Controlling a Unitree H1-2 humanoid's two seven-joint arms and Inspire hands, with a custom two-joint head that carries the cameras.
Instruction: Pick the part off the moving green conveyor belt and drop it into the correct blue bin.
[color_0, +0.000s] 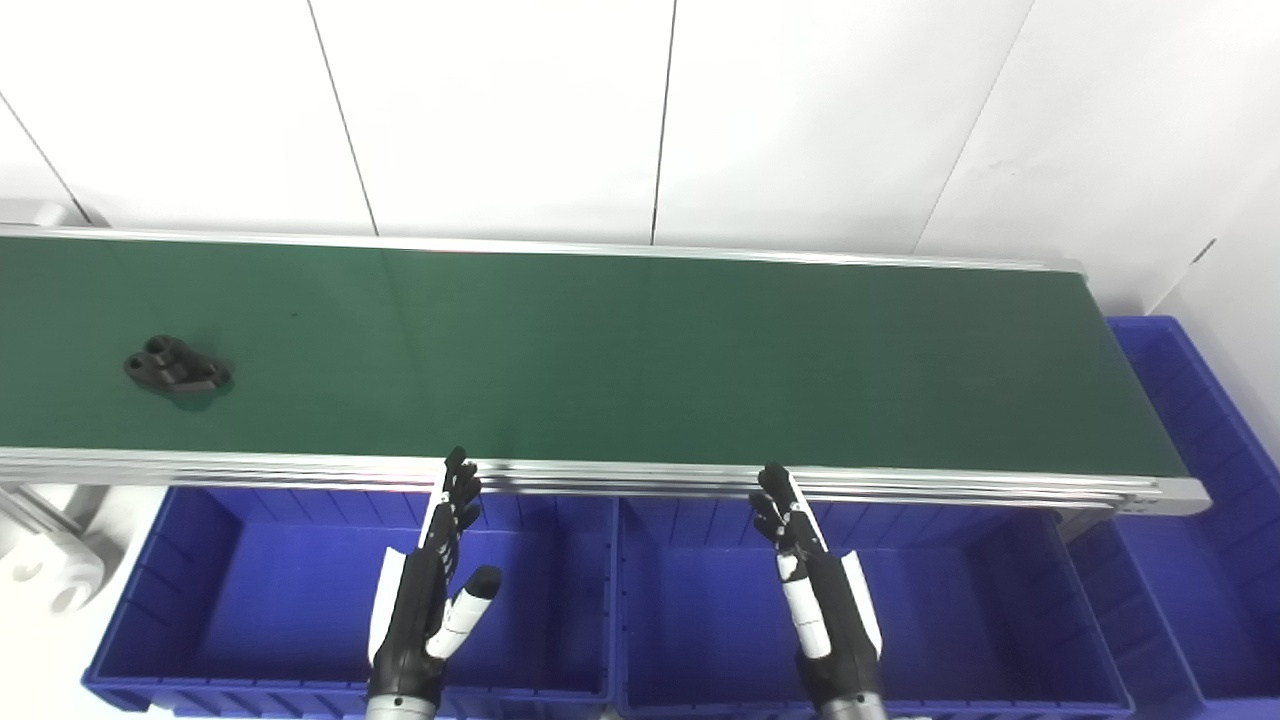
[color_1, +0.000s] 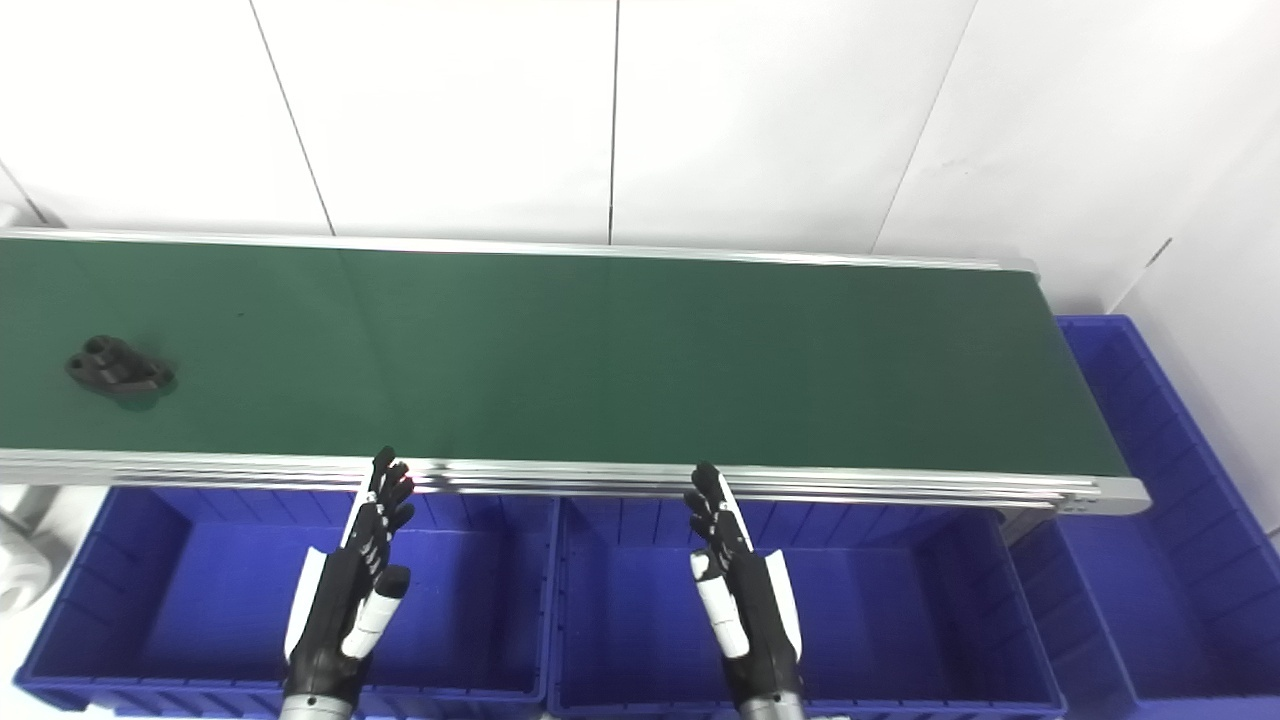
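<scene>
**One part at the belt's far left, both hands empty over the bins**

A single dark part (color_0: 177, 366) lies flat on the green conveyor belt (color_0: 640, 360), out toward 9 o'clock and well apart from both hands. Its long axis runs nearly along the belt, tilted slightly so the end toward 3 o'clock sits a little nearer the robot. Two round holes show on its top near the 10 o'clock end.

Three blue bins are in view: one (color_0: 150, 600) under the left hand, one (color_0: 1000, 600) under the right hand, and one (color_0: 1200, 480) at the belt's 3 o'clock end.

The left hand (color_0: 425, 600) and right hand (color_0: 815, 590) both hover with fingers (color_0: 460, 490) straight, pointing to 12 o'clock, spread and holding nothing, tips at the belt's near rail.
</scene>
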